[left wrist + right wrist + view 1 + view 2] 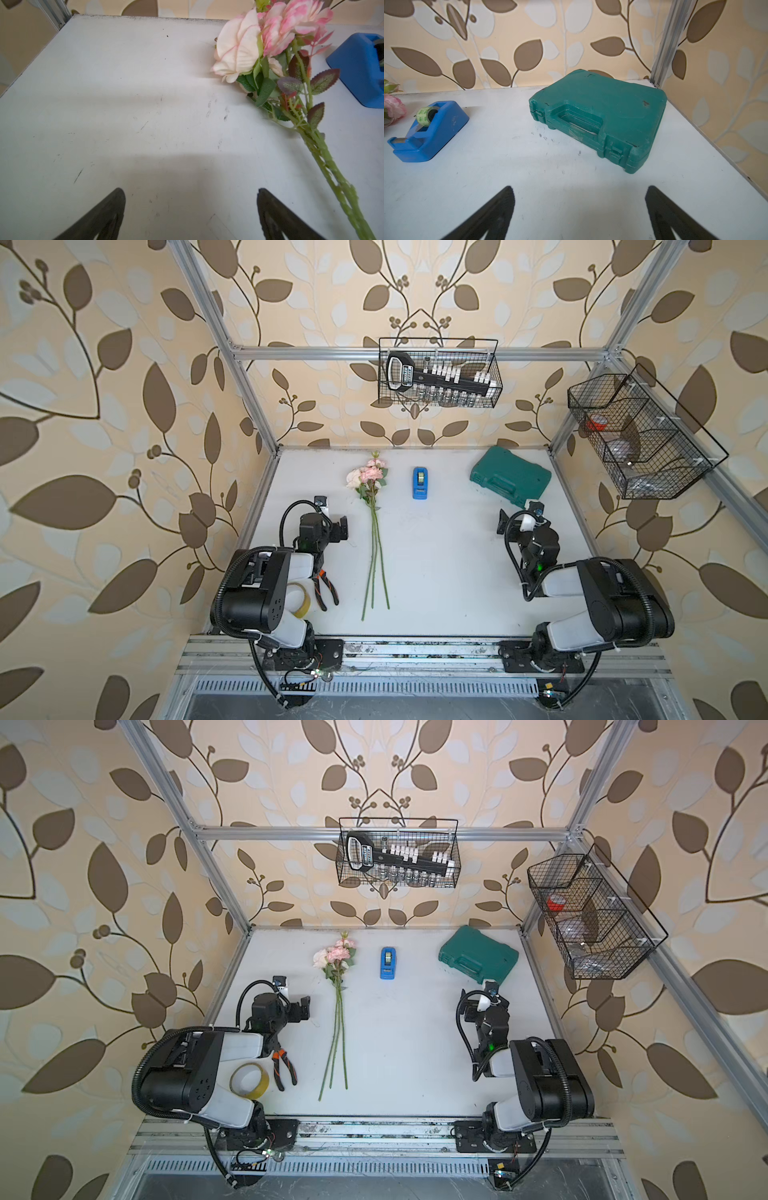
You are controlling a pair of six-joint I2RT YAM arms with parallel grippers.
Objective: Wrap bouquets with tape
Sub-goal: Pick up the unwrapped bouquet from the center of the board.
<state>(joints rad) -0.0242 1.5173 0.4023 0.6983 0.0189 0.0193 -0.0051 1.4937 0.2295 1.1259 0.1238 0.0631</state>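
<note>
While both arms rest low, in a top view the left gripper stands spread and empty, bouquet just beside it, stems running back past its wrist.

Left wrist: blooms ahead, off to one side of the open jaws. I'd pinch all three stems together below the leaves.

Right wrist: right gripper wide, empty; tape dispenser ahead, well apart. No brand legible on it.

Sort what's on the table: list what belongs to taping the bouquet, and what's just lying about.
For the job:
- bouquet
- blue tape dispenser

Lying about:
- green case
- tan tape ring
- pliers
</note>
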